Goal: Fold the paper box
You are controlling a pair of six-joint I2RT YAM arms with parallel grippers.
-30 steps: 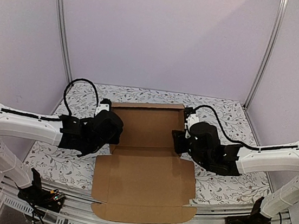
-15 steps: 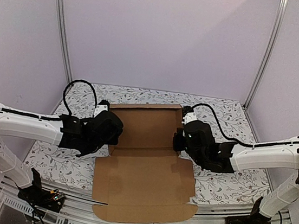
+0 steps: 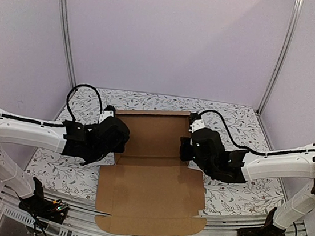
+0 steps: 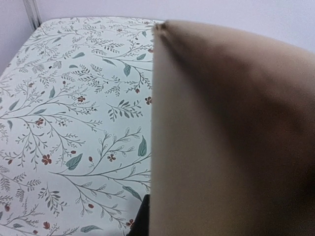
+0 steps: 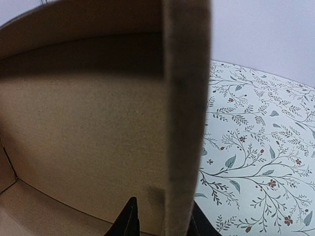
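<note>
Part-folded paper box (image 3: 150, 175), right flap upright between right gripper (image 5: 165, 221) fingers

Pale lilac walls (image 3: 173, 39), silver corner posts (image 3: 66, 26), floral-patterned tabletop (image 3: 238, 113)

Left gripper (image 4: 141, 222) mostly hidden — paper box (image 4: 231, 137) blurred.

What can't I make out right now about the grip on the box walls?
- Left jaws' grip: left wrist view, the blurred paper box fills the right half; only one dark finger shows, at the bottom edge.
- Right jaws' closure: right wrist view, fingers sit either side of the upright wall, but the bottom edge cuts them off.
- Top view: the left arm and right arm cover their own jaws.
</note>
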